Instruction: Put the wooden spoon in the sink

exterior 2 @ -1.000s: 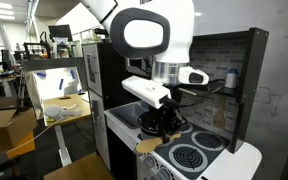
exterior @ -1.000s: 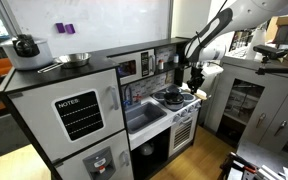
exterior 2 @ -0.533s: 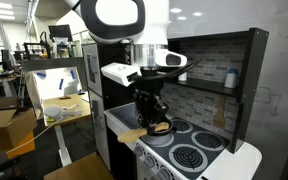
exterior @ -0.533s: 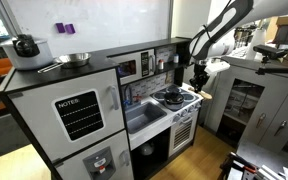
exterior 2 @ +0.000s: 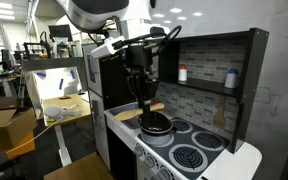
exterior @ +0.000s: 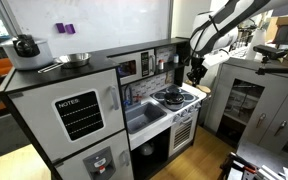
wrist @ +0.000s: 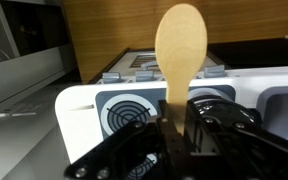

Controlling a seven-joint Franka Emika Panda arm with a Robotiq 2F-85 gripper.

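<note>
My gripper (wrist: 174, 118) is shut on the handle of the wooden spoon (wrist: 181, 48), a pale tan spoon whose bowl points up and away in the wrist view. In both exterior views the gripper (exterior: 195, 72) (exterior 2: 141, 97) hangs above the toy stove (exterior: 176, 99), clear of it. The spoon can be made out there. The sink (exterior: 142, 116) is a grey rectangular basin next to the stove, apart from the gripper.
A dark pan (exterior: 171, 96) (exterior 2: 156, 124) (wrist: 222, 108) sits on the stove burners below the gripper. A round metal pan (exterior: 76, 59) and a large pot stand on top of the toy fridge. A shelf with bottles (exterior 2: 229, 78) runs behind the stove.
The gripper has risen from the stove top with the spoon in it and now hangs higher above the pan.
</note>
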